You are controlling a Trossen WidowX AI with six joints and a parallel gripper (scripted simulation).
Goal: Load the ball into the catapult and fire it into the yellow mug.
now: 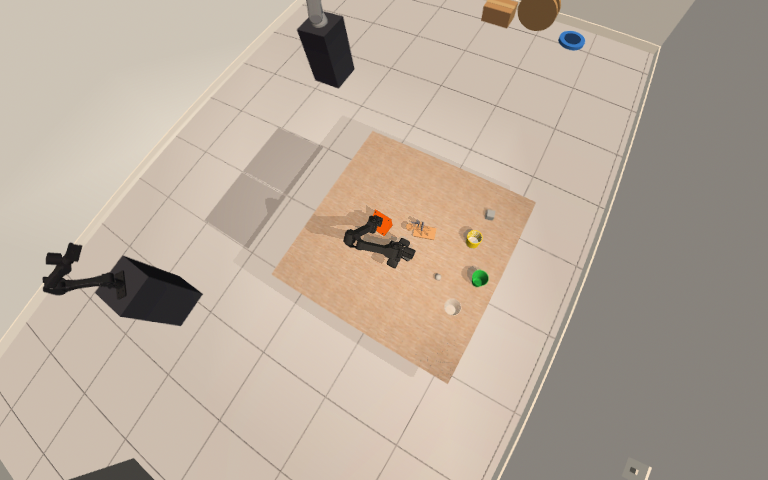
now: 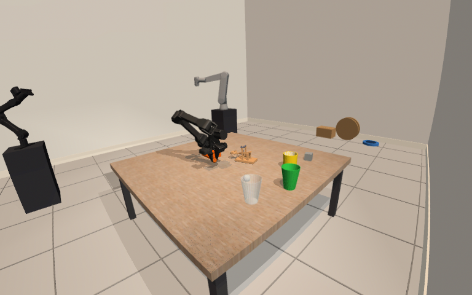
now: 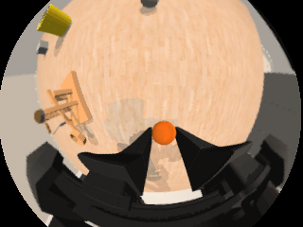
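While the black arm [image 1: 376, 248] [image 2: 193, 120] bends low over the table [image 1: 340, 285] [image 2: 158, 190] [image 3: 142, 71], its claw [image 1: 407, 254] [image 2: 214, 159] [image 3: 163, 129] is clamped on the orange ball [image 3: 164, 132], one black fingertip pressing from each side. From where I'm standing, I can't tell whether the ball touches the wood or sits just above it. The arm rises from an orange base plate [image 1: 384, 224].

Near the claw stands the wooden catapult [image 1: 424, 231] [image 2: 246, 160] [image 3: 82, 104], its flat board down on the table and the ball outside it, so it isn't loaded with that one. Across from it, well apart from the claw, the yellow mug [image 1: 474, 239] [image 2: 289, 158] [image 3: 54, 21] stands upright. A small gray block [image 1: 489, 214] [image 2: 308, 157] [image 3: 42, 47] sits near the mug, on the side away from the green cup [image 1: 479, 278] [image 2: 290, 176].

That green cup is upright too, between the mug and a clear cup [image 1: 452, 307] [image 2: 251, 190], roughly along the same side of the table. A little pale ball [image 1: 437, 276] rests on the wood, apart from both cups.
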